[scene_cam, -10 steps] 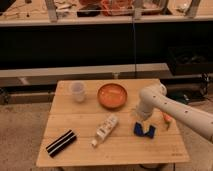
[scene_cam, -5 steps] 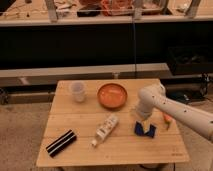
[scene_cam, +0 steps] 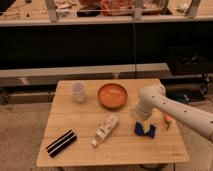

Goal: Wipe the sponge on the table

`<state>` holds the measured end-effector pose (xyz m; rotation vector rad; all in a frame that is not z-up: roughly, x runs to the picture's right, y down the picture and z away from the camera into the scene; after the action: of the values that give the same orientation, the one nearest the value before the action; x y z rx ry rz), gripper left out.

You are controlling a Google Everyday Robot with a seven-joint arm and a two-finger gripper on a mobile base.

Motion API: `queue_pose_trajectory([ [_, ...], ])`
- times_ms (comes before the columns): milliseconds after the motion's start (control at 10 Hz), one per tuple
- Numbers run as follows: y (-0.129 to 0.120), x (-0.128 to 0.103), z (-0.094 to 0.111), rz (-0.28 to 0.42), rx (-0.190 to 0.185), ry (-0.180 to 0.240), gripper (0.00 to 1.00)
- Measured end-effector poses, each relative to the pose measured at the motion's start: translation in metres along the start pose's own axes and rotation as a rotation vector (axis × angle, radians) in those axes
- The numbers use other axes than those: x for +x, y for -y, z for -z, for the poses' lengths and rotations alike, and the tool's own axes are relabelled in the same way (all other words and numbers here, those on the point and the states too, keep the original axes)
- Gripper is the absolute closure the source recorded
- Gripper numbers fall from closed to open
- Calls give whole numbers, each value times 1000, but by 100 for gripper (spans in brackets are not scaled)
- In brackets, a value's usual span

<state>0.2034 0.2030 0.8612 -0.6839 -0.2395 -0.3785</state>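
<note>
**Sponge at the right side of the desk, tool on top of it**

Sponge [scene_cam: 146,131]: a small dark-blue block lying on the desk [scene_cam: 75,120], in the right half of the light plank top. It is in front of and to the right of the orange bowl [scene_cam: 112,95], and apart from it.

Tool [scene_cam: 141,120]: positioned directly above the sponge at the end of the white arm [scene_cam: 175,111], which enters from the right edge of the view and bends down toward the desk. The tool meets the top of the sponge. Whether it is wide, narrow or clamped on the sponge cannot be told.

Other items on the desk:
- White cup [scene_cam: 77,91], upright, at the rear left, beside the bowl.
- White bottle [scene_cam: 105,129], lying on its side near the centre, tilted diagonally. Its label carries marks too small to read.
- Black block with white stripes [scene_cam: 61,143], at the front left corner.
- Small orange object [scene_cam: 167,119], just right of the sponge and partly covered by the arm.

Behind the desk runs a long dark bench [scene_cam: 100,47].

Comparison with the earlier frames: sponge, tool and arm occupy the same positions as half a second and one second ago. The cup, bowl, bottle and striped block are likewise unmoved.
</note>
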Motion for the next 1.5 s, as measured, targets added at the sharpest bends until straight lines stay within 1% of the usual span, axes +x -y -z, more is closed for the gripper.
queue_pose_trajectory([
  [100, 0, 0, 0, 0, 0, 0, 22],
  [500, -1, 0, 0, -2, -1, 1, 57],
  [600, -2, 1, 1, -4, -1, 0, 58],
  [1500, -1, 0, 12, -1, -1, 0, 58],
])
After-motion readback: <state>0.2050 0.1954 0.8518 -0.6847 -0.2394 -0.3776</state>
